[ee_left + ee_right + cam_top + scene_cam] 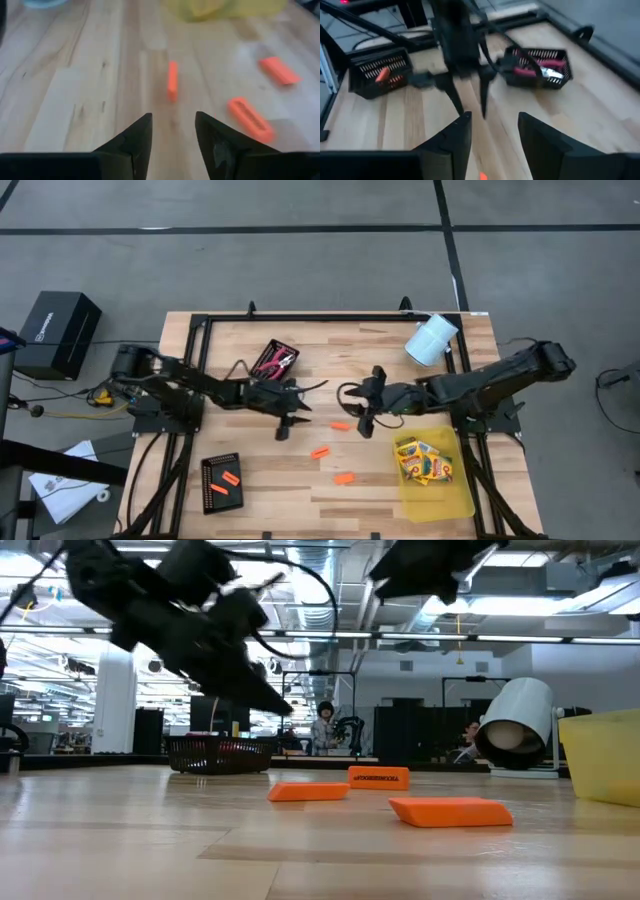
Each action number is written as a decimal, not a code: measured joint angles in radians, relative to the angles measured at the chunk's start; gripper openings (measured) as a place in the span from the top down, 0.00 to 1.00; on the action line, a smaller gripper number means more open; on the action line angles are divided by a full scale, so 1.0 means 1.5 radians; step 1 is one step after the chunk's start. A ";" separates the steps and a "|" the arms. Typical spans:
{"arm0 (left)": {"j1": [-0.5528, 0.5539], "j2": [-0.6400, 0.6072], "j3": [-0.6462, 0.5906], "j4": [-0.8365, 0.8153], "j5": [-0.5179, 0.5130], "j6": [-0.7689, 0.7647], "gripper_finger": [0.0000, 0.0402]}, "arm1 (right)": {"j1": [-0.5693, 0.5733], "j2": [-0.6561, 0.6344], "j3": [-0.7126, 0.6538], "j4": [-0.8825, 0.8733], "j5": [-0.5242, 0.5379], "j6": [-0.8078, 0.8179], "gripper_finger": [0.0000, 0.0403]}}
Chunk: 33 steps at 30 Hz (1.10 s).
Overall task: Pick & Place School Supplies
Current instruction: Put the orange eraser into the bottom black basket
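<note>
Two pairs of dark fingers stand parted and empty over the middle of the wooden table (260,485): the left gripper (289,423) points at the boards with a clear gap between its tips, and the right gripper (364,418) faces it, likewise spread with nothing between. Just beyond the left gripper's tips, seen past them in its wrist view, lies the nearest orange piece (172,80), lengthwise to the gap, with two more orange pieces (251,119) off to one side. From above, the three lie loose on the boards between the grippers and the table's near edge. These stubs look light, rigid and low, so they should lift easily but may skid on the smooth wood; a pinch across the narrow width, near the middle, seems safest. Farther out, one black mesh tray (222,481) already holds orange pieces, another mesh tray (274,359) holds the red-handled tools (279,363), and the yellow crayon boxes (424,461) sit in the translucent yellow bin (455,500).
</note>
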<state>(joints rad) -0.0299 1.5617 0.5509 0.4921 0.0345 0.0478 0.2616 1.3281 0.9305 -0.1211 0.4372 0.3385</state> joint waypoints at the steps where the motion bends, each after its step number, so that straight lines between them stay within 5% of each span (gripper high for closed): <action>1: 0.003 0.027 0.016 0.001 0.000 0.000 0.63 | 0.009 -0.012 0.000 -0.006 0.012 -0.003 0.62; 10: 0.008 0.157 0.129 0.008 0.000 0.029 0.60 | 0.078 -0.069 0.000 -0.052 0.106 -0.024 0.63; 33: 0.016 0.166 0.149 0.016 0.046 0.020 0.60 | 0.085 -0.057 0.000 -0.008 0.128 -0.067 0.61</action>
<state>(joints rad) -0.0067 1.8110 0.7738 0.5156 0.1038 0.0776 0.3897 1.2419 0.9298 -0.1325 0.6296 0.2381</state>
